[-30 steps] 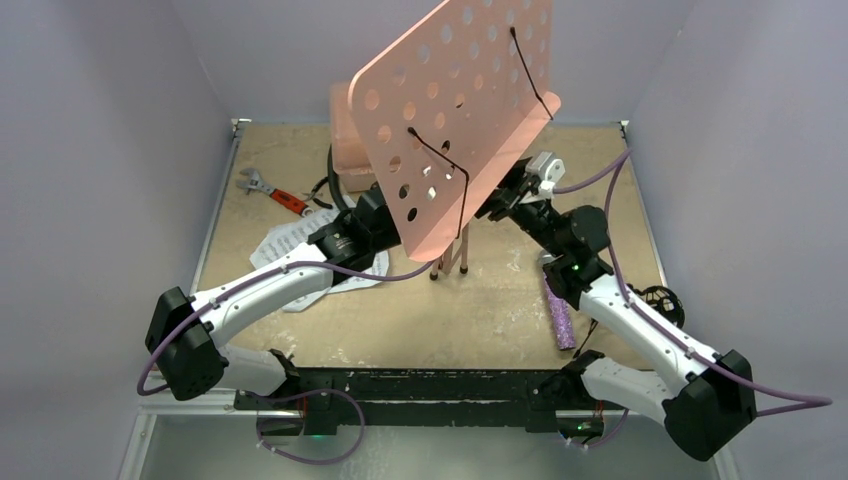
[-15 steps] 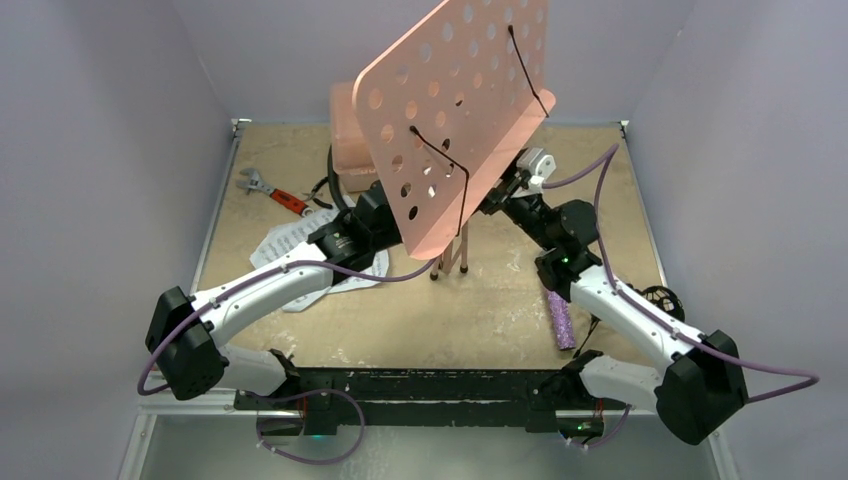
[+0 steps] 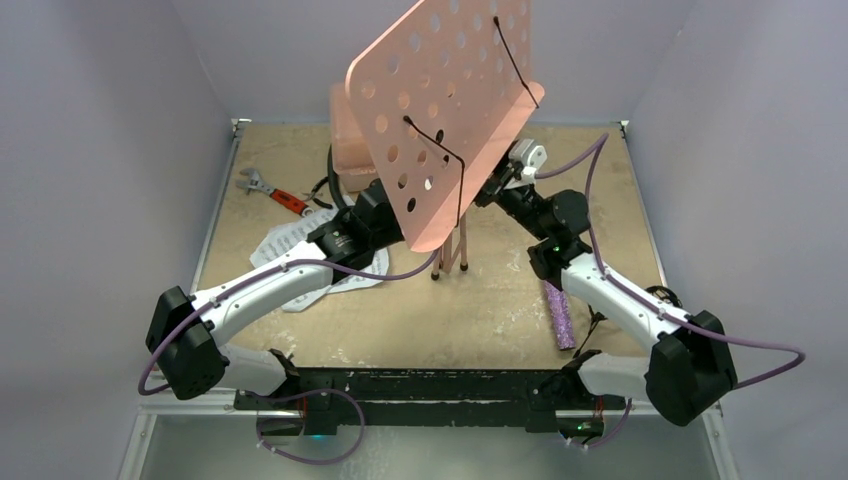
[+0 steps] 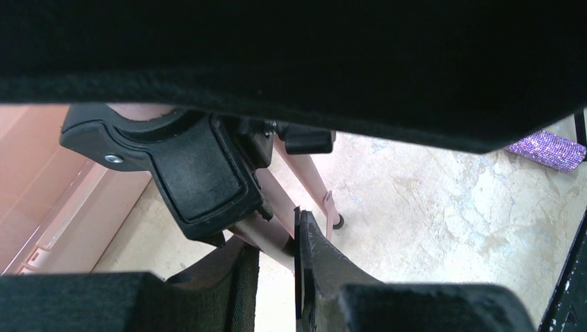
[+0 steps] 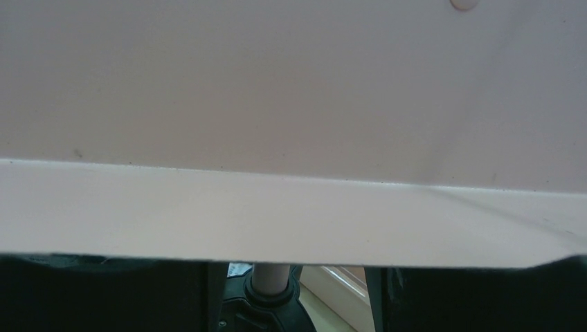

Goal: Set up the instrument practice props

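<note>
Top external view: the pink music stand (image 3: 440,120) is held upright just in front of the pink box (image 3: 345,140) by the left hand (image 4: 273,242), clamped on its legs (image 4: 311,181), seemingly for tilting by the open, empty right hand (image 5: 291,290).

Smooth matt pink music stand (image 3: 440,100), plastic or painted metal, glittery rough purple microphone (image 3: 559,318), thin white paper pages (image 3: 283,243), mottled coarse beige table (image 3: 480,310), translucent pink plastic box (image 3: 343,140), bare metal wrench (image 3: 272,190) with red handle.
</note>
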